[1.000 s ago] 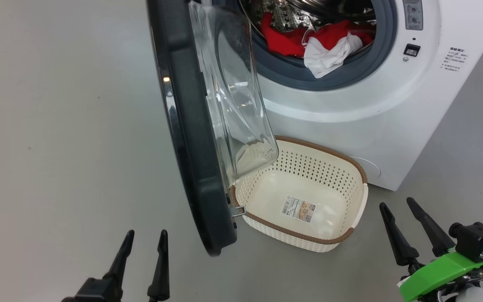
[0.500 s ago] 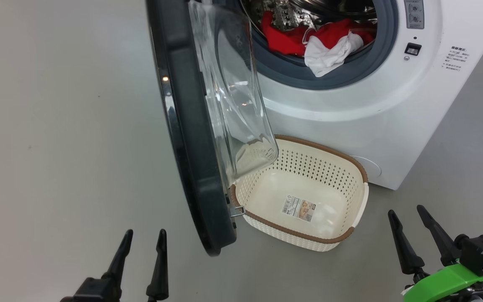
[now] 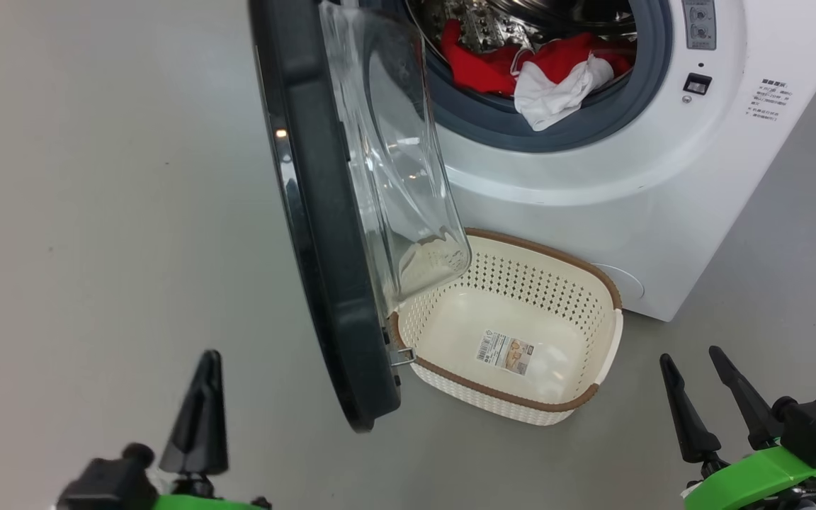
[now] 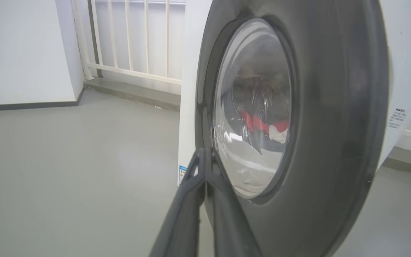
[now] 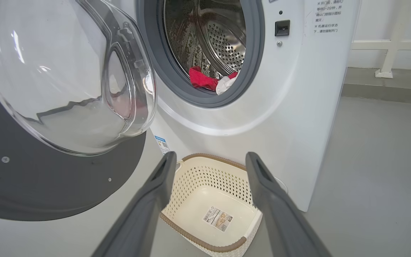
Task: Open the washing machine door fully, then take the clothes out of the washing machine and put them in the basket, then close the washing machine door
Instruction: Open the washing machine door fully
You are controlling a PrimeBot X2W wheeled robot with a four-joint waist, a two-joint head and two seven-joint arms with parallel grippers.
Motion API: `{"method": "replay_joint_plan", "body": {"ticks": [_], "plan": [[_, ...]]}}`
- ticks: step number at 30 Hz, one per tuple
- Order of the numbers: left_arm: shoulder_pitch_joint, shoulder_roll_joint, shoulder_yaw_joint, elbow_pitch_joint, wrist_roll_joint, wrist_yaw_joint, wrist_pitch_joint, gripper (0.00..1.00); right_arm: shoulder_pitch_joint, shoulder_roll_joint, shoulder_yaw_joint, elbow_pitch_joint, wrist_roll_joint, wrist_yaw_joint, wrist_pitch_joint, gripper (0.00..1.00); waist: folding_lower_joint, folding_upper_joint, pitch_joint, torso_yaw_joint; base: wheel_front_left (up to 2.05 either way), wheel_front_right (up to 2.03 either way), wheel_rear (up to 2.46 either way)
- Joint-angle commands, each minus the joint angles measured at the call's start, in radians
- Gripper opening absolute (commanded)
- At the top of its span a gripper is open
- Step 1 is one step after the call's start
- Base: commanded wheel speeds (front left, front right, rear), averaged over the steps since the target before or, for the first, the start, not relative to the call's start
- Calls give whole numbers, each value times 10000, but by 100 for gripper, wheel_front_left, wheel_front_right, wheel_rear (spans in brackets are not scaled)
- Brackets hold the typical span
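Note:
The washing machine [image 3: 592,177] stands ahead with the washing machine door [image 3: 323,248] swung out edge-on toward me, its glass bowl over the basket's left end. The clothes lie at the drum's mouth: a red garment [image 3: 479,64] and a white cloth [image 3: 550,95] draped over the gasket. On the floor below sits the empty basket [image 3: 507,400]. My left gripper [image 3: 208,358] is shut on nothing, low and left of the door's outer face [image 4: 334,125]. At the lower right my right gripper [image 3: 691,354] is open, pointing at the basket [image 5: 209,178].
Grey floor stretches to the left of the door. A white railing [image 4: 134,35] and a wall stand behind the machine's left side. More railing [image 5: 387,46] runs behind its right side. The door hangs over the basket's left part.
My left gripper has shut and turned, so its fingers now show as one dark blade. The right gripper has barely moved. Door, clothes and basket are unmoved.

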Motion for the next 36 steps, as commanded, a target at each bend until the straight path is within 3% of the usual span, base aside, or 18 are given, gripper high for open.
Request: {"method": "replay_joint_plan", "body": {"ticks": [1, 8, 11, 14, 23, 27, 36], "plan": [[-351, 106, 514, -703, -111, 154, -78, 0, -45, -94, 138, -254, -118, 65, -91, 100, 0, -1, -1, 8, 0, 0, 0], [-733, 106, 413, -3564, 104, 494, -78, 0, -85, -77, 117, -310, -204, 65, -91, 100, 0, -1, 25, -16, 0, 0, 0], [-814, 106, -616, -4670, 103, 559, -78, 0, -132, -96, 125, -346, -268, 65, -91, 100, 0, -1, 59, -56, 0, 0, 0], [-793, 106, -1337, -4682, 187, 485, -78, 0, -155, -102, 125, -366, -289, 65, -91, 100, 0, -1, 86, -74, 0, 0, 0], [-744, 106, -3591, -2683, -580, 201, -78, 0, -222, -101, 229, -368, -233, 65, -91, 100, 0, -1, 192, -240, 0, 0, 0], [-863, 106, -3600, -1600, -1218, 261, -78, 0, -260, -98, 281, -364, -206, 65, -91, 100, 0, -1, 213, -338, 0, 0, 0], [-1372, 106, -3018, -219, -1351, 81, -78, 0, -295, -111, 435, -422, -30, 65, -91, 100, 0, -1, 246, -440, 0, 0, 0]]}}
